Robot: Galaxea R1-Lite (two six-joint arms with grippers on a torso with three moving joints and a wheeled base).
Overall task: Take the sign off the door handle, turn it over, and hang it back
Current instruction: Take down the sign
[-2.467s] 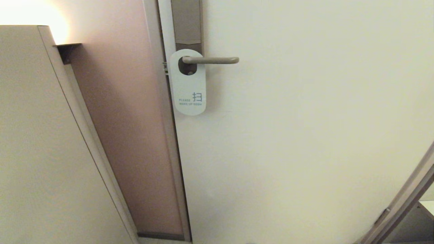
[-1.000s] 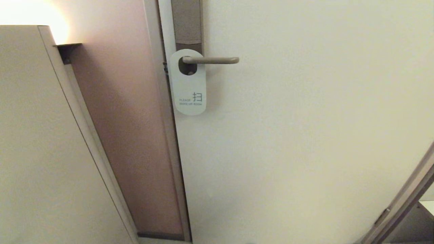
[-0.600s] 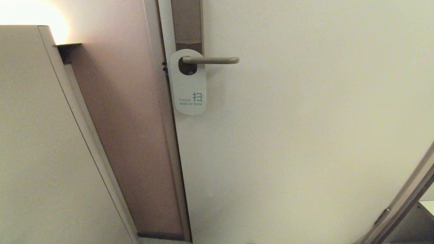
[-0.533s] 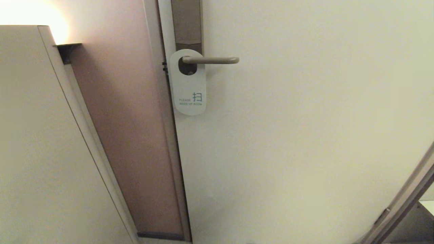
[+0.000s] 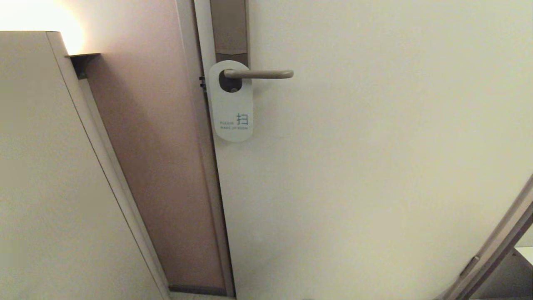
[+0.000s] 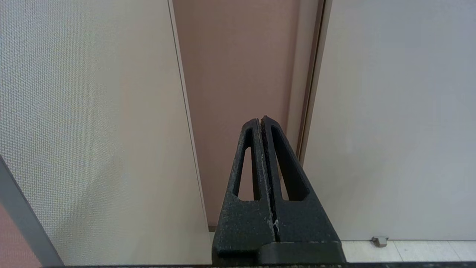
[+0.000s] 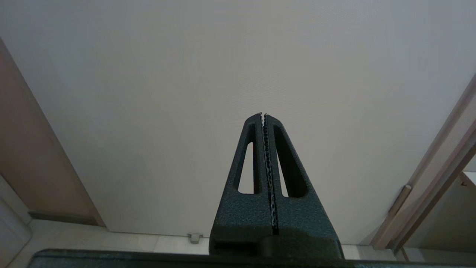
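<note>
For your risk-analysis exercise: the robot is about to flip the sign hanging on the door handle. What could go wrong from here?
1. The sign hangs at the inner end of the door handle, so it must slide the lever's whole length and could snag.
2. It lies flat against the door; pinching its thin edge may slip.
3. Left gripper and right gripper are both shut, so one must open first.

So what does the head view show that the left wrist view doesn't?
Only the head view shows the sign, white face out, hanging on the door handle, with the lock plate above it. Only the left wrist view shows the left gripper, shut and empty, and a door stop by the floor. Both show the pale door and the pinkish wall strip beside it.
</note>
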